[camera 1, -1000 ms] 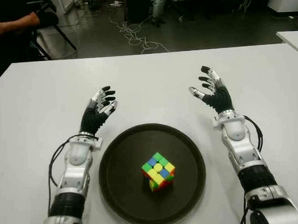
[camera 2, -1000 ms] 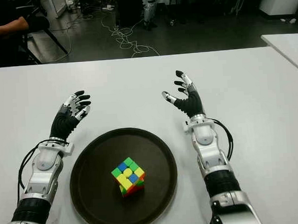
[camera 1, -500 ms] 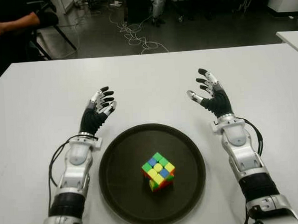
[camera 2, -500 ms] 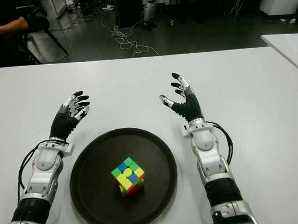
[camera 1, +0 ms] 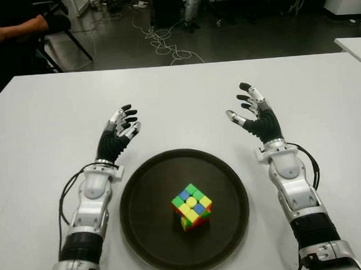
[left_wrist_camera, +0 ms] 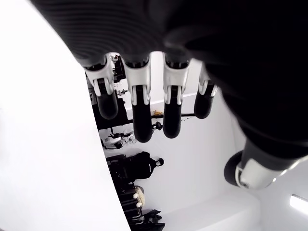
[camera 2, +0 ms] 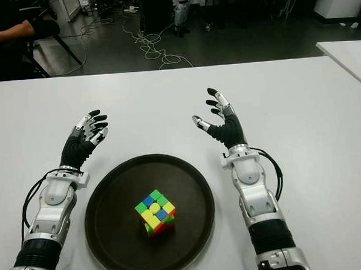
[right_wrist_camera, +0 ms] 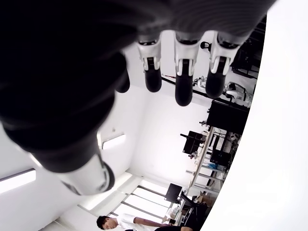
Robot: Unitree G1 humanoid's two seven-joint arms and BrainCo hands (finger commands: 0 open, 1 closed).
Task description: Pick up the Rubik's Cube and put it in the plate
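The Rubik's Cube (camera 1: 191,206), with its bright multicoloured faces, sits near the middle of the round dark plate (camera 1: 147,191) on the white table. My left hand (camera 1: 121,128) shows to the left of the plate, beyond its far left rim, fingers relaxed and holding nothing. On the other side, past the plate's far right rim, my right hand (camera 1: 250,109) is held up with its fingers spread and empty. Both wrist views show straight fingers (left_wrist_camera: 140,115) (right_wrist_camera: 183,86) with nothing between them.
The white table (camera 1: 178,93) runs wide around the plate. A second white table corner (camera 1: 354,44) shows at the far right. A seated person's arm (camera 1: 14,26) is at the back left, and cables (camera 1: 163,42) lie on the dark floor beyond.
My right hand has drawn slightly back toward me and to the left over the last second. The left hand, cube and plate have not moved.
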